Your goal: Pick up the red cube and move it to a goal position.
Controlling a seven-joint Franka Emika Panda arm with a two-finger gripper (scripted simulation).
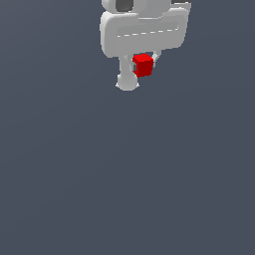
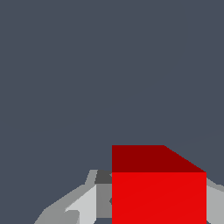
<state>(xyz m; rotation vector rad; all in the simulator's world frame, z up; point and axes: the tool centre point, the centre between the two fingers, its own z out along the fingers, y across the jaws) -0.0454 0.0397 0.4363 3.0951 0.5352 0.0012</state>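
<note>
the red cube (image 1: pixel 143 65) could be slipping out if the arm is swinging fast, since the fingers seem to be pinching only its sides. the gripper (image 1: pixel 143 65) is clenching the cube, which is sitting between the fingertips just under the white hand. no goal marker is showing in either view.

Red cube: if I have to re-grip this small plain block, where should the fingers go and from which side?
Grip the small bright-red cube across two opposite flat faces, as the white gripper straddles it now. Coming straight down its body line seems best: the faces are parallel, so the pads sit flush.
</note>
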